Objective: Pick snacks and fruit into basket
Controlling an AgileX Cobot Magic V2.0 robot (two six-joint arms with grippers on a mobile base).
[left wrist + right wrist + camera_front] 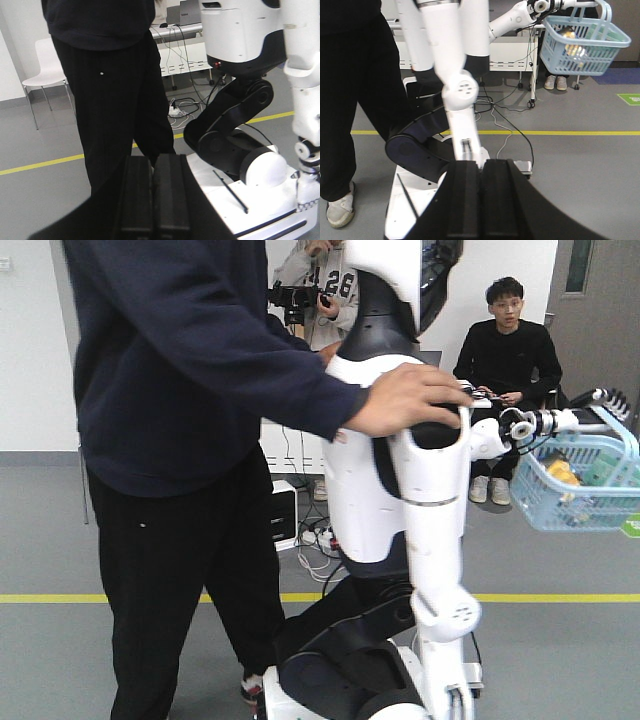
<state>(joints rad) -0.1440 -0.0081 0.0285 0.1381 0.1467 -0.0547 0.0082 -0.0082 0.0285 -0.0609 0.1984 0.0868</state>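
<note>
The small light-blue plastic shopping basket with lattice sides and a handle (585, 485) hangs in the air at the far right of the front-facing view, well above the grey floor (560, 650). It sits upright, mouth upward, its long axis running roughly left to right across that view, and its handle arches over the top. A white humanoid robot's outstretched arm (540, 425) reaches to the basket at the handle end; the exact grip on it is too small to make out. Inside the basket a yellow item (562, 472) and something pale green (600, 472) show through the lattice — what they are cannot be told.

In the right wrist view the same basket appears at upper right (582, 42), again upright and off the floor, with a yellow patch visible through its side.

The left hand (152, 195) has its two black ribbed fingers pressed together, clenched on nothing. The right hand (480, 197) looks the same — fingers closed flat against each other, nothing between them.

A person in a dark navy sweatshirt and black trousers (190, 440) stands close to the white robot, one palm resting on its shoulder (405, 400). A seated man in black (505, 350) is behind, near the wall. A yellow line (560, 597) crosses the floor.
</note>
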